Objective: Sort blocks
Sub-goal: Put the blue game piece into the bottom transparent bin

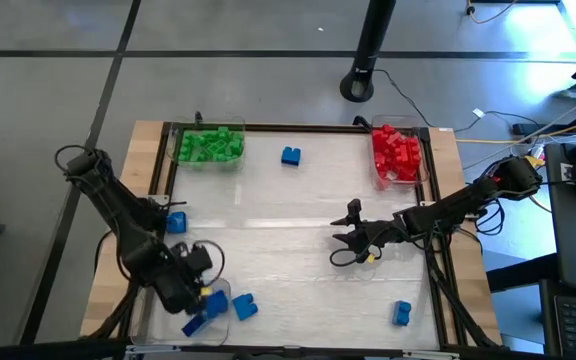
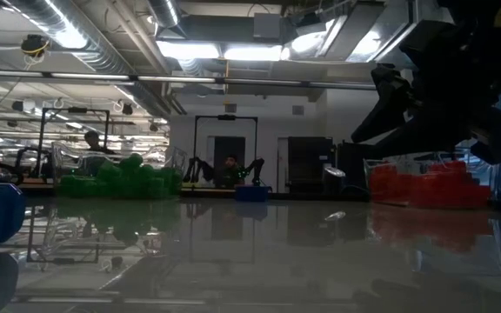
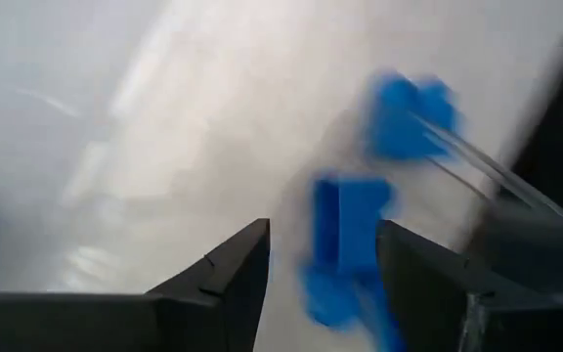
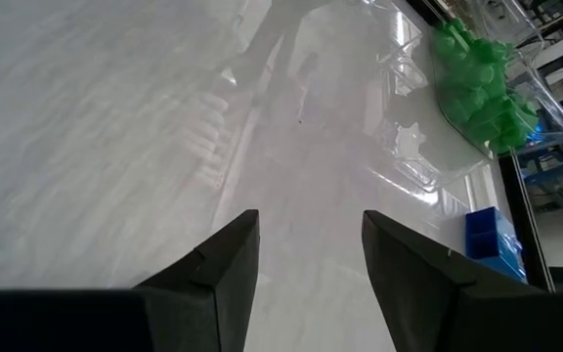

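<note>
Your left hand (image 1: 200,300) sits at the near left corner of the tabletop (image 1: 298,215), over a clear tray (image 1: 218,312). In the left wrist view its fingers stand apart with a blue block (image 3: 345,244) between them; whether they grip it or have let go, you cannot tell. A second blue block (image 1: 244,306) lies just beside the tray, and another blue one (image 1: 176,222) rests by the left rail. Further back, the green blocks (image 1: 211,145) are heaped in their tray at the far left, with 1 stray blue block (image 1: 290,156) near them. Your right hand (image 1: 346,240) hovers over bare tabletop at mid-right, fingers parted, holding nothing. The red blocks (image 1: 396,152) fill the far right tray, and a last blue block (image 1: 401,313) lies near the front right. Expect these bricks to be light, rigid and slick; pinch each across 2 flat side walls, not the studs, and squarely, or it may twist out.
</note>
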`<state>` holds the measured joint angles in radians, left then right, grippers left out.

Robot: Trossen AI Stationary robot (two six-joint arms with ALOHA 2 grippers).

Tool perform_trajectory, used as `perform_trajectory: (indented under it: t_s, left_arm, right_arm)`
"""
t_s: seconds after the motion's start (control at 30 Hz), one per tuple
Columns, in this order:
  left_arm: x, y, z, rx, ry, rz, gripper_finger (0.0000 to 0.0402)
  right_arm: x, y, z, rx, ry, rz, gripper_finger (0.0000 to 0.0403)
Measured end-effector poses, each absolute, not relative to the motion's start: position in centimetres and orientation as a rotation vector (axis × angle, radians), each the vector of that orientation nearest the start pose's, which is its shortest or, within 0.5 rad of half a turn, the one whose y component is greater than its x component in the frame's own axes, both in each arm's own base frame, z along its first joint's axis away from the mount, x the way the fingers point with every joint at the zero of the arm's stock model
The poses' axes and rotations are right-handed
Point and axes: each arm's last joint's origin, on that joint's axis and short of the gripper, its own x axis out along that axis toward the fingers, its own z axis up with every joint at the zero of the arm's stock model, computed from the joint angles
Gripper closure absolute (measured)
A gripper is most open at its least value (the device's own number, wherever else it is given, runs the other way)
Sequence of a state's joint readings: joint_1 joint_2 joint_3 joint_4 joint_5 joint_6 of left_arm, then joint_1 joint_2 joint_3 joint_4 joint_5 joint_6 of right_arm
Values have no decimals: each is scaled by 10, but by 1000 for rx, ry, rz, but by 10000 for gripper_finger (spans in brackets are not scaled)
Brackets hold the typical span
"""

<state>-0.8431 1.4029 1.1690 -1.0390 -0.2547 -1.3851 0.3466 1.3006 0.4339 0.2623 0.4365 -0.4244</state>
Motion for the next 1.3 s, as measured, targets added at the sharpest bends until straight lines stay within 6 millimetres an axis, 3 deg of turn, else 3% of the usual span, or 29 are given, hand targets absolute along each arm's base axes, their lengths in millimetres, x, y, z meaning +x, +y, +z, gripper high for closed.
perform_trajectory:
  t_s: [0.23, 0.37, 0.57, 0.8, 1.07, 1.3]
  left_arm:
    - [167, -132, 276, -402, 1134, 804, 225]
    - [165, -110, 269, -417, 1133, 1029, 225]
    - [172, -93, 233, -470, 1211, 1069, 225]
    - [157, -78, 202, -531, 1355, 1234, 224]
    - [150, -75, 177, -562, 1355, 1240, 224]
    - [149, -73, 172, -575, 1312, 1276, 224]
  right_arm:
    - [222, 67, 157, -647, 574, 33, 219]
    - [222, 67, 156, -648, 576, 33, 219]
    - [221, 67, 156, -647, 576, 34, 219]
    - [222, 67, 156, -646, 575, 34, 219]
    - [222, 67, 156, -645, 575, 34, 219]
    - [221, 67, 156, -644, 576, 33, 219]
